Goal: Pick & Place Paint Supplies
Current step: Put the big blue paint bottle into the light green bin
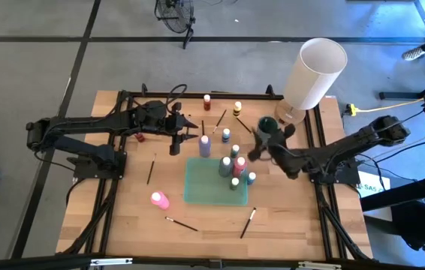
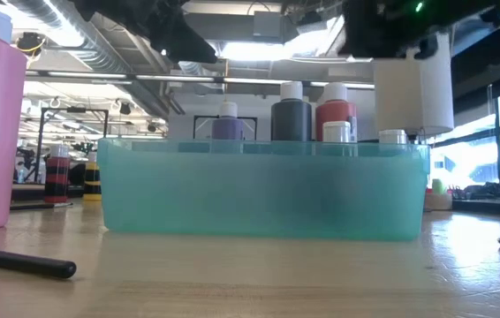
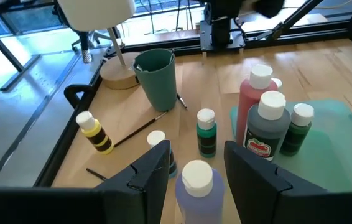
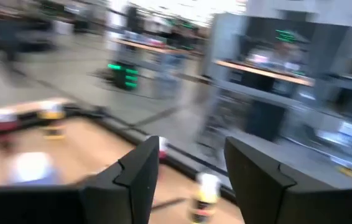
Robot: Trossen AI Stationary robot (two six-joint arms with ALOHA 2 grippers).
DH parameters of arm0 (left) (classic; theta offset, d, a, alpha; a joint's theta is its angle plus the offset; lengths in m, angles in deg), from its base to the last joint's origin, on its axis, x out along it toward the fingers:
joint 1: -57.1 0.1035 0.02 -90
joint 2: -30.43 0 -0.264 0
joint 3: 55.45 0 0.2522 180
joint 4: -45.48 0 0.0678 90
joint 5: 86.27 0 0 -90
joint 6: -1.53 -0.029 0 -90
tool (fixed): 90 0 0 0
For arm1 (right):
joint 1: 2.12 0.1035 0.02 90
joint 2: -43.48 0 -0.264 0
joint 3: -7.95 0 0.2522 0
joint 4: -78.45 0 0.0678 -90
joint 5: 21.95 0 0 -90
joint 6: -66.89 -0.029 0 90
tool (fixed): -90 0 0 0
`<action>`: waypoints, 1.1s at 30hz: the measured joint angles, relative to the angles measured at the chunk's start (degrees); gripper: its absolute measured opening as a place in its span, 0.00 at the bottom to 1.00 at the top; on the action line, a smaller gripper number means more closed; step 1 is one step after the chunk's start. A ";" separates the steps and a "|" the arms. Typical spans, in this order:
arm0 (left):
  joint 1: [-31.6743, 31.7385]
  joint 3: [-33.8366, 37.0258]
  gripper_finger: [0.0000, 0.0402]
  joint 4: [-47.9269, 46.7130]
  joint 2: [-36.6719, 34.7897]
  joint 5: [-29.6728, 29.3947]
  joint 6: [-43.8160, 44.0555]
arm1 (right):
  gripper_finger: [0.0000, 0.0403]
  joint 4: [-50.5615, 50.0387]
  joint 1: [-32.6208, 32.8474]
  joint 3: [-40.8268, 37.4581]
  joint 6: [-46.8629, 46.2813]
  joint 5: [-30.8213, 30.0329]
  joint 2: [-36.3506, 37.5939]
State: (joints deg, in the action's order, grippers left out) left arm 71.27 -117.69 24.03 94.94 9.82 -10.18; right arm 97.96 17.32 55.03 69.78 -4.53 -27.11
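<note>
Beside the teal tray's (image 1: pixel 197 187) far-left corner, the purple bottle (image 1: pixel 205 145) is standing upright with its long axis vertical, white cap up. Left gripper (image 1: pixel 175 136) is hovering just to the bottle's left, fingers pointing toward it. Left wrist view: the bottle's cap (image 3: pixel 197 176) is sitting between the two dark fingers (image 3: pixel 154 171), at their tips, not yet touched by either. Jaws are standing parted with clear gap on both sides of the cap, nothing held.

Judgement: left arm is the nearer one for this bottle; a short advance along the finger line should seat the body between the pads before closing.

Right gripper (image 1: pixel 261 148) is hanging over the table's far-right part, near the dark green cup (image 1: pixel 266 127) and just beyond the tray's right end. Its fingers are parted and bare in the right wrist view, which is motion-blurred.

Elsewhere: grey, red and green bottles are standing inside the tray's right end (image 1: pixel 233 166); a pink bottle (image 1: pixel 159 199) is standing near the tray's left side; thin brushes (image 1: pixel 248 223) are lying loose on the wood.
</note>
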 joint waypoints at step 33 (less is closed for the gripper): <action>-3.99 -25.96 0.37 -40.29 1.88 -3.96 -12.95 | 0.46 0.95 15.79 0.00 -8.86 29.59 0.16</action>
State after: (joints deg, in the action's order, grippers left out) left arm 67.28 -143.65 -16.27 96.82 5.86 -23.13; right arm 98.92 33.11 55.03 60.92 25.06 -26.95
